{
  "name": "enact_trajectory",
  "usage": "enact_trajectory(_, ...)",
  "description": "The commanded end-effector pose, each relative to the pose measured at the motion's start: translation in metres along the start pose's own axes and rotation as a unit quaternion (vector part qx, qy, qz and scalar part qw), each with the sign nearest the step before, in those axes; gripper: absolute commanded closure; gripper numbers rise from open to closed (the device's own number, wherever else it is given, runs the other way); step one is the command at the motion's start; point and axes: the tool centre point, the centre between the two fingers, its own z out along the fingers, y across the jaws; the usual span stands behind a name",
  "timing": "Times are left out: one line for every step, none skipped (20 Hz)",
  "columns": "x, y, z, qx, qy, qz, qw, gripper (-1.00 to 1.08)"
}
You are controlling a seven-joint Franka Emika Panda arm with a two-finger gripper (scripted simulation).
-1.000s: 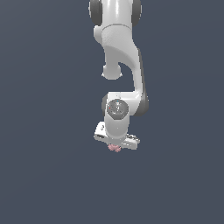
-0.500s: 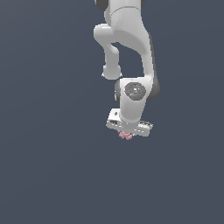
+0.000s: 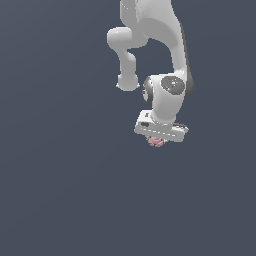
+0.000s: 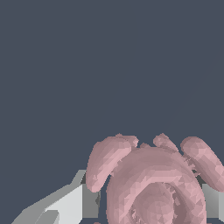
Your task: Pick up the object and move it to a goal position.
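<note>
Close against the wrist camera, the pink lobed object (image 4: 153,183) sits between the grey fingers (image 4: 72,203), seemingly pinched by the claw (image 3: 156,141); farther off, the exterior view shows it under the white arm (image 3: 167,95), aloft.

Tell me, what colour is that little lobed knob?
Pale pink lobed knob; the wrist view shows it best.

A plain dark grey-blue surface (image 3: 60,190) fills the background, bearing nothing visible
</note>
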Motion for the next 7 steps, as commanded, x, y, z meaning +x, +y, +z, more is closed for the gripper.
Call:
enact_trajectory(-0.0102, -0.0065, -0.0049, 0.000, 0.000, 0.001, 1.0000, 1.08)
enact_trajectory(-0.0131, -0.0086, -0.0064, 0.000, 0.000, 0.001, 1.0000, 1.08)
enact_trajectory(-0.0154, -0.0105, -0.0077, 0.000, 0.000, 0.001, 1.0000, 1.08)
enact_trajectory(-0.0172, -0.0120, -0.0087, 0.000, 0.000, 0.001, 1.0000, 1.08)
enact_trajectory(-0.0185, -0.0132, -0.0095, 0.000, 0.000, 0.001, 1.0000, 1.08)
enact_trajectory(-0.0191, -0.0139, -0.0099, 0.000, 0.000, 0.001, 1.0000, 1.08)
enact_trajectory(-0.0193, -0.0142, -0.0101, 0.000, 0.000, 0.001, 1.0000, 1.08)
